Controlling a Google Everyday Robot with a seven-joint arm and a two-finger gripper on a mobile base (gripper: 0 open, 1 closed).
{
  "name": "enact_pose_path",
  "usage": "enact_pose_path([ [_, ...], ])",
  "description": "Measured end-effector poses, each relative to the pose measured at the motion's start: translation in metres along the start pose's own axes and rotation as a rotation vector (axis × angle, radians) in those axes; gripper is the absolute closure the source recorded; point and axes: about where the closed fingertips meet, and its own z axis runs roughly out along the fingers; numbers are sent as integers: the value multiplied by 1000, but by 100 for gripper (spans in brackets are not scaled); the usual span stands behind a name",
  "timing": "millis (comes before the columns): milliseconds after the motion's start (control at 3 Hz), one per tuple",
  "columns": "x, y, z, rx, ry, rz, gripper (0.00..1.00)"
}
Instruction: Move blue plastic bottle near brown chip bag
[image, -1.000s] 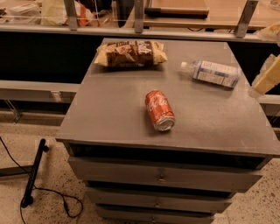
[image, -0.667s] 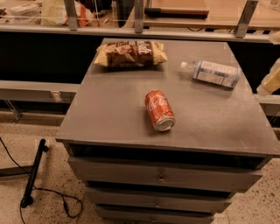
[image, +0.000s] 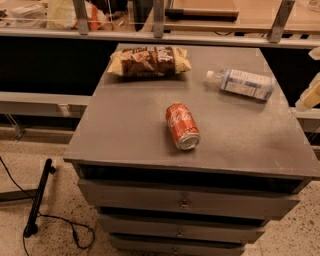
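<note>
- Bottle (image: 242, 83): shown lying on its side at the far right of the cabinet (image: 125, 135) top. A blue-and-white wrap label is carried, but its print cannot be read.
- Its long axis runs roughly left to right. The white cap is pointed left and slightly away, towards the bag (image: 149, 61).
- Bag: laid flat at the far left-centre of the top, well apart from the bottle. White lettering is seen on the brown centre but cannot be made out.
- Can (image: 182, 126): red, marked with white script resembling Coca-Cola. It lies on its side mid-top, between the two and nearer the front, with its silver end towards the front edge.
- Gripper (image: 309, 96): seen only as a pale part at the right border, beside the cabinet and clear of the bottle. Whether it is open or closed cannot be told.
- Against the view one second ago, less of the gripper is shown, while bottle, bag and can are unmoved.
</note>
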Motion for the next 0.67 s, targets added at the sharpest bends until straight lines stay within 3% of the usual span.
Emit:
enact_pose_path([
  [333,-3,-5,4,46,-50,42,0],
  [667,-11,-16,16,112,-198,143,0],
])
